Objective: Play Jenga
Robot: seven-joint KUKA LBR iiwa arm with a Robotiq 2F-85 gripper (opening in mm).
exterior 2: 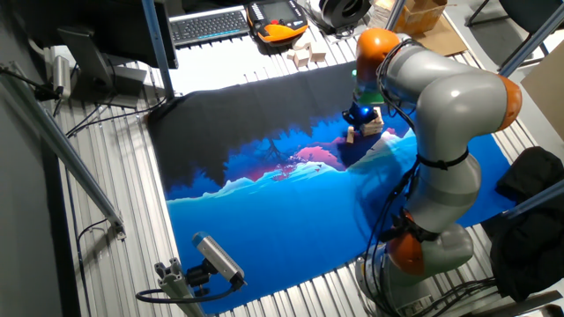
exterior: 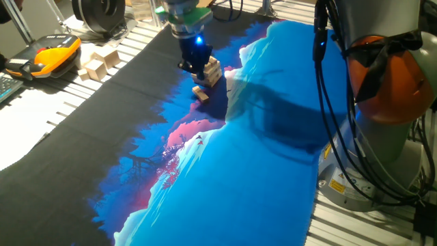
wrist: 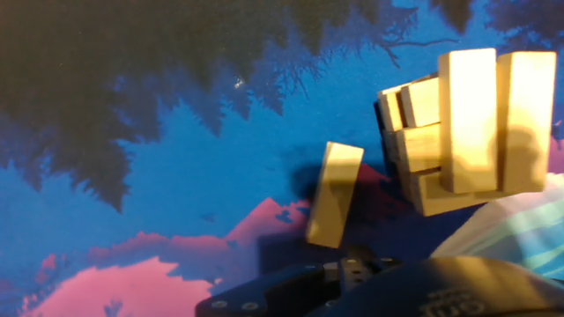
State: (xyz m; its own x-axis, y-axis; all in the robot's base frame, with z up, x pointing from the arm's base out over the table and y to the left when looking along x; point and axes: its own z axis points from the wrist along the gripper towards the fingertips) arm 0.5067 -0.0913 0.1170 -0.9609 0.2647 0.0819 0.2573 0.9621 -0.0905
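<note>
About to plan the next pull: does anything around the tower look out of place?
Yes. One loose block lies flat on the mat beside the tower, apart from it, at an angle to its layers. The tower itself stands upright. The gripper is right beside it.

Two high fixed views from different angles, hand view close, all sharing the Jenga tower (exterior: 211, 70).

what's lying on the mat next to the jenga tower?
One loose pale wooden block lies flat on the blue printed mat, apart from the small pale wooden block tower. The tower's far side is hidden.
</note>
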